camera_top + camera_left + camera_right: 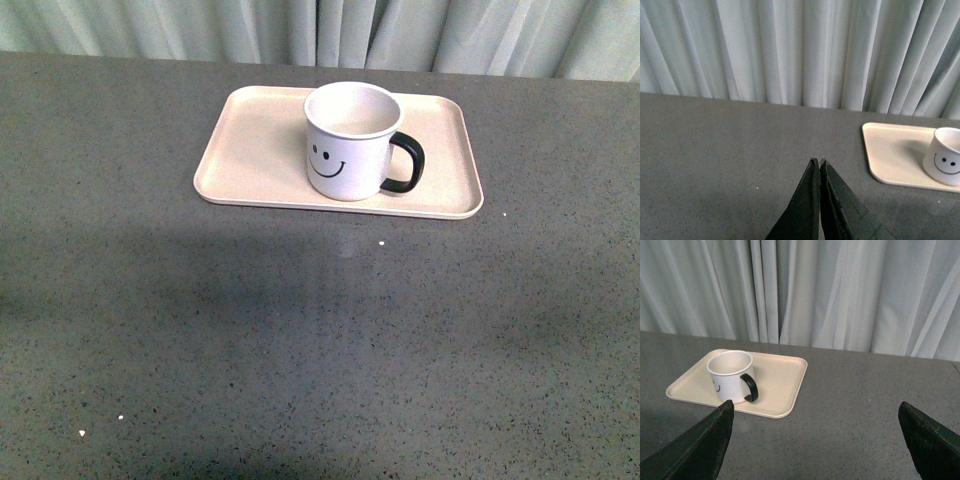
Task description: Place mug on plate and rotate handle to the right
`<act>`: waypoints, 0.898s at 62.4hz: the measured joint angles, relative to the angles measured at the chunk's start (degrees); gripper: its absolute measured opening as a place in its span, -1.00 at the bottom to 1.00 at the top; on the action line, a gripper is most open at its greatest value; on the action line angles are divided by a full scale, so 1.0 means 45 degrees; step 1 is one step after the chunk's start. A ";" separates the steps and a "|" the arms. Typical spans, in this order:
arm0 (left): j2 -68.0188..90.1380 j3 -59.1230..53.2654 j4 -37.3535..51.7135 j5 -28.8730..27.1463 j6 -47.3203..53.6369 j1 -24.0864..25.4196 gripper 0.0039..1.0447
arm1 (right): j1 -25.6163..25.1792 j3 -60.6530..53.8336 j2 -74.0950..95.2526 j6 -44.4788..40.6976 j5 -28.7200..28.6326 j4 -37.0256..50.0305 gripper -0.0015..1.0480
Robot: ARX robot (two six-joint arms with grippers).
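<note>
Jaws left closed, right wide | mug [345,155] near plate [255,150] front rim

Grey speckled tabletop [300,330], and the plate [250,150] lies flat near its far edge, with white specks [381,243] scattered nearer.

Tabletop [300,340] open around plate [255,150] — mug [350,150] stands upon it.

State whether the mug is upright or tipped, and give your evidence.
Upright: the mug stands on its base on the plate, open rim facing up, handle out to the side.
</note>
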 joint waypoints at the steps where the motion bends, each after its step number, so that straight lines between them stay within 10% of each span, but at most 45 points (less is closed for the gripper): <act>1: -0.0005 0.0000 -0.0044 0.0010 0.0000 0.0000 -0.98 | 0.0000 0.0000 0.0000 0.0000 -0.0010 0.0000 0.82; 16: -0.0019 0.0000 -0.0039 0.0005 -0.0010 0.0000 -0.95 | 0.0000 0.0000 0.0000 0.0000 -0.0005 0.0000 0.82; 31: -0.0019 0.0000 -0.0039 0.0005 0.0000 0.0000 -0.06 | 0.0000 0.0000 0.0000 0.0000 -0.0005 0.0000 0.82; 42: -0.0024 0.0000 -0.0039 0.0015 0.0000 0.0005 0.55 | -0.3682 0.4138 0.7417 -0.3653 -0.6640 -0.4881 0.82; 56: -0.0024 0.0000 -0.0039 0.0005 0.0005 0.0005 0.83 | -0.4347 0.9836 1.5450 -0.5163 -0.6732 -0.2336 0.82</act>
